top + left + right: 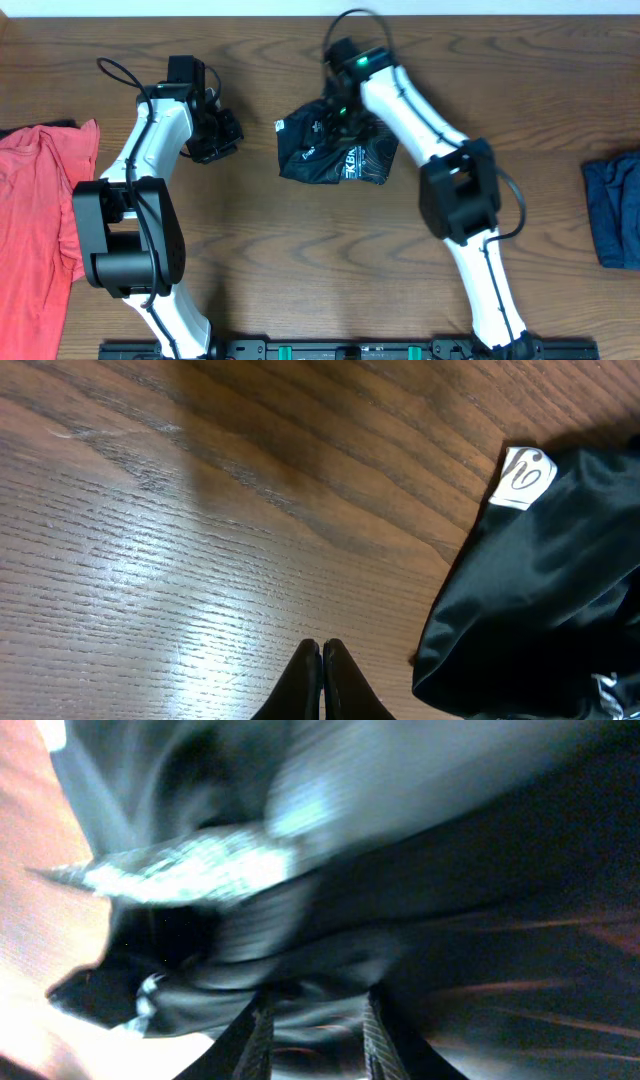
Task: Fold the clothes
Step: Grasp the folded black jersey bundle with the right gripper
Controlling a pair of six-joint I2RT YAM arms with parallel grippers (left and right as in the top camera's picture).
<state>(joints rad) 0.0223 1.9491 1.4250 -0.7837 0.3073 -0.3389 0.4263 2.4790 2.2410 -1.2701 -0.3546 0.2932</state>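
The clothes are one black jersey (320,160) with white lettering, lying crumpled in a heap at the middle of the wooden table. My right gripper (340,110) is moving just above the middle of the heap. In the right wrist view its fingers (262,1020) stand apart, with blurred black cloth (400,870) between and beyond them, and the gripper (316,1000) is open. My left gripper (222,135) hovers to the left of the heap, apart from it. Its fingertips are pressed together, so it is shut (321,650) on nothing. The jersey's edge (540,590) with a white tag (527,477) lies to its right.
A coral-red garment (35,220) is spread along the table's left edge. At the right edge a dark blue garment (612,210) lies partly out of view. The table's far edge runs close behind the right arm.
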